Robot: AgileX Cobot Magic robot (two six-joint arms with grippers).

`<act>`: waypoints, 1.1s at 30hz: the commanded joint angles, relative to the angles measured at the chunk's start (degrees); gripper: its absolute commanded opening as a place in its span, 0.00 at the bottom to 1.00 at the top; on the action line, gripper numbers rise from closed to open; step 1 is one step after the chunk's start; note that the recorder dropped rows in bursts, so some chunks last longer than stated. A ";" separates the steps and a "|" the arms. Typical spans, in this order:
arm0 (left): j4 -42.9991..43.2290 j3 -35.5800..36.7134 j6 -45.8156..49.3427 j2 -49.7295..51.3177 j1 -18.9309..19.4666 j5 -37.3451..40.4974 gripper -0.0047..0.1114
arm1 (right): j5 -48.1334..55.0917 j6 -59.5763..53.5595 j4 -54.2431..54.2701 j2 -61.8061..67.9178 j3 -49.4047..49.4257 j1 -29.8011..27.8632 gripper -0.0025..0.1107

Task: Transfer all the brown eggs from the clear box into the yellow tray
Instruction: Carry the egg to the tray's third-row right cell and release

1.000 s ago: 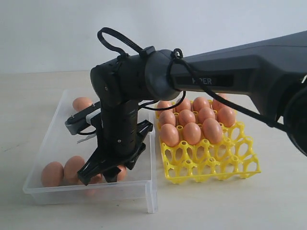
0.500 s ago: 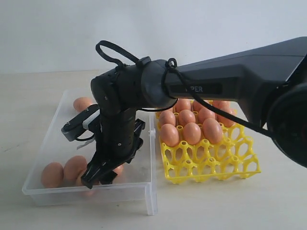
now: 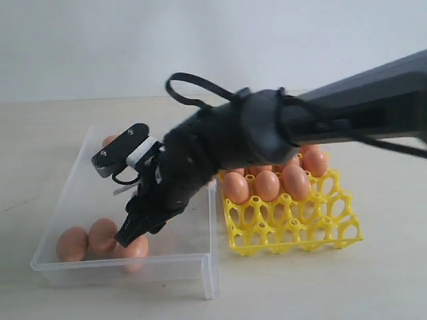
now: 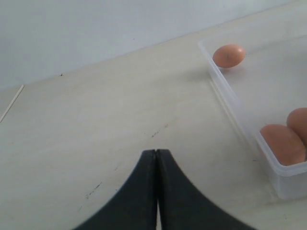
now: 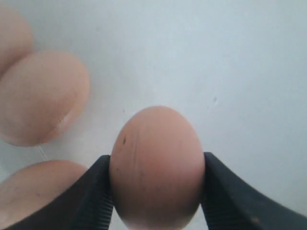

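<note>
My right gripper (image 5: 157, 168) is shut on one brown egg (image 5: 157, 163), its black fingers (image 5: 96, 191) pressed on both sides. In the exterior view that gripper (image 3: 135, 233) reaches across into the clear box (image 3: 87, 193) and holds this egg (image 3: 138, 248) low near the front wall. Three more eggs (image 3: 72, 243) lie at the front left and one (image 3: 109, 141) at the back. The yellow tray (image 3: 293, 230) beside the box carries several eggs (image 3: 267, 185) in its back rows. My left gripper (image 4: 156, 154) is shut and empty over bare table, outside the box.
The box's low front wall (image 3: 127, 270) and its side wall (image 3: 212, 220) next to the tray stand close to the held egg. The tray's front rows of cells (image 3: 307, 233) are open lattice. In the left wrist view the box wall (image 4: 230, 103) lies off to one side.
The right arm has tipped over and swung left, from upright over the box's front to slanted. Its jaws, open before, have come in on the egg near the front wall.
</note>
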 commanded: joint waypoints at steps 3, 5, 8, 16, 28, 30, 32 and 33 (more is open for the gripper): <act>0.00 -0.23 -0.30 -0.35 0.10 -0.33 0.04 | -37.61 -2.26 3.35 -17.87 25.48 -5.25 0.02; 0.00 -0.23 -0.30 -0.35 0.10 -0.33 0.04 | -43.69 -4.31 5.50 -22.18 31.28 -7.58 0.02; 0.00 -0.23 -0.30 -0.35 0.10 -0.33 0.04 | -52.76 -7.99 8.74 -27.88 40.10 -10.73 0.02; 0.00 -0.23 -0.30 -0.35 0.10 -0.33 0.04 | -66.64 -8.67 11.98 -33.98 55.59 -20.73 0.02; 0.00 -0.23 -0.30 -0.35 0.10 -0.33 0.04 | -72.21 6.99 3.48 -26.03 57.71 -32.04 0.02; 0.00 -0.23 -0.30 -0.35 0.10 -0.33 0.04 | -73.16 7.71 2.96 -23.64 57.60 -32.73 0.02; 0.00 -0.23 -0.30 -0.35 0.10 -0.33 0.04 | -74.65 7.87 2.96 -21.40 57.60 -33.08 0.02; 0.00 -0.23 -0.30 -0.35 0.10 -0.33 0.04 | -75.41 7.87 2.96 -20.53 57.60 -33.08 0.02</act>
